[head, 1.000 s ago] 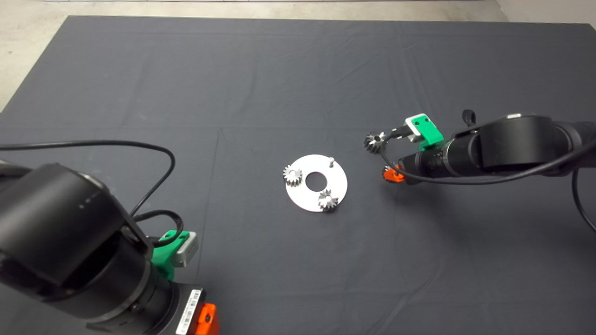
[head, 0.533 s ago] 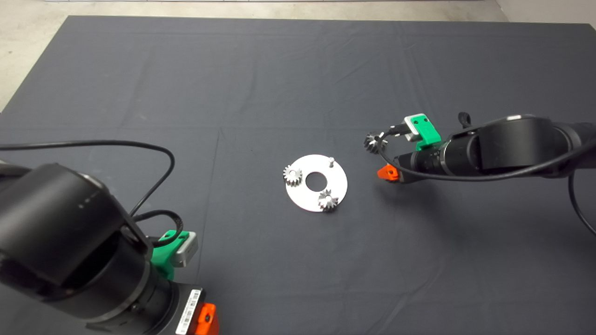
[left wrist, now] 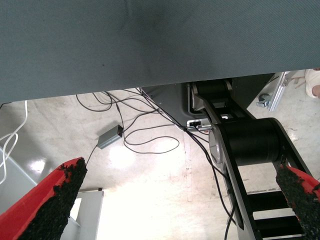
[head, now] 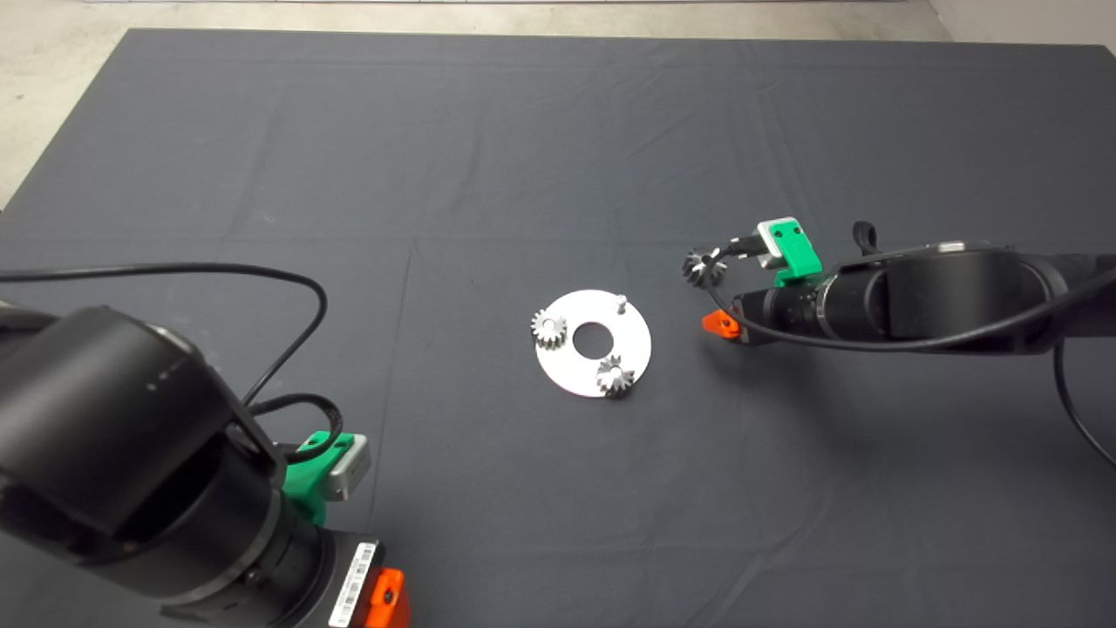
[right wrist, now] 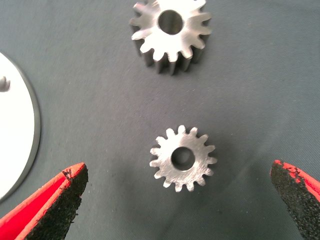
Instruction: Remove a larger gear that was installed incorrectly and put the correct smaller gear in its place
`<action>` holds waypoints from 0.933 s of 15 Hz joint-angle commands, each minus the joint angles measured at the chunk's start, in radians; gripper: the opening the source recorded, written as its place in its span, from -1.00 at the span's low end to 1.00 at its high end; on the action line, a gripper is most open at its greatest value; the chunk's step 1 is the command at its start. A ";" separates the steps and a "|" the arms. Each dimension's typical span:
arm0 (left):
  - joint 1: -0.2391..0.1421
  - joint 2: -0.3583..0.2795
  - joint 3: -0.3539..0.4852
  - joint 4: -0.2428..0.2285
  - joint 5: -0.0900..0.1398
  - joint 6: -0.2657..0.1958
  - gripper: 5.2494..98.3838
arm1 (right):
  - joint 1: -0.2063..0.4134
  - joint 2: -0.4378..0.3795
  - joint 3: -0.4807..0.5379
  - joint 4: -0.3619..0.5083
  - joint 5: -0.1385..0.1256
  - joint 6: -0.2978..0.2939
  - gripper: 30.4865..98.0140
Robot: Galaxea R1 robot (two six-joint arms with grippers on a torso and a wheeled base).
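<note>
Hidden in the head view beneath the right arm: the small dark grey metal gear with short blunt teeth (right wrist: 183, 158). Shows only in the right wrist view, flat on the counter's dark mat (head: 488, 157), a little way off the rim of the round silver metal plate (head: 571, 371), on the side facing the right arm. Cut off in that same view: most of the plate, with only its curved edge and a sliver of the bare upright peg (head: 621, 302).

Just beyond the small gear, also off the plate on that side: the shiny silver-grey star-like gear with long splayed teeth (head: 703, 266), flat on the mat.

On the plate: a pale silver short-toothed gear (head: 549, 329) and a second star-like long-toothed gear (head: 615, 377).

Right claw (right wrist: 177, 200): low over the mat beside the plate, arm stretched out nearly level, red fingers (right wrist: 52, 200) spread wide to either side of the small gear, touching nothing.

Left claw (left wrist: 175, 200): parked well away from the plate at the near left edge, fingers wide apart, facing the floor and its cables (left wrist: 145, 135).
</note>
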 commanded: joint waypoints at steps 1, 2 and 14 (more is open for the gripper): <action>-0.011 -0.003 0.018 -0.018 0.004 -0.005 0.98 | 0.008 0.000 -0.020 -0.056 0.001 0.020 0.96; -0.011 -0.003 0.018 -0.018 0.004 -0.006 0.98 | 0.008 0.001 -0.027 -0.057 0.001 0.031 0.96; -0.011 -0.005 0.018 -0.018 0.004 -0.013 0.98 | -0.012 0.054 -0.098 -0.063 0.004 0.025 0.96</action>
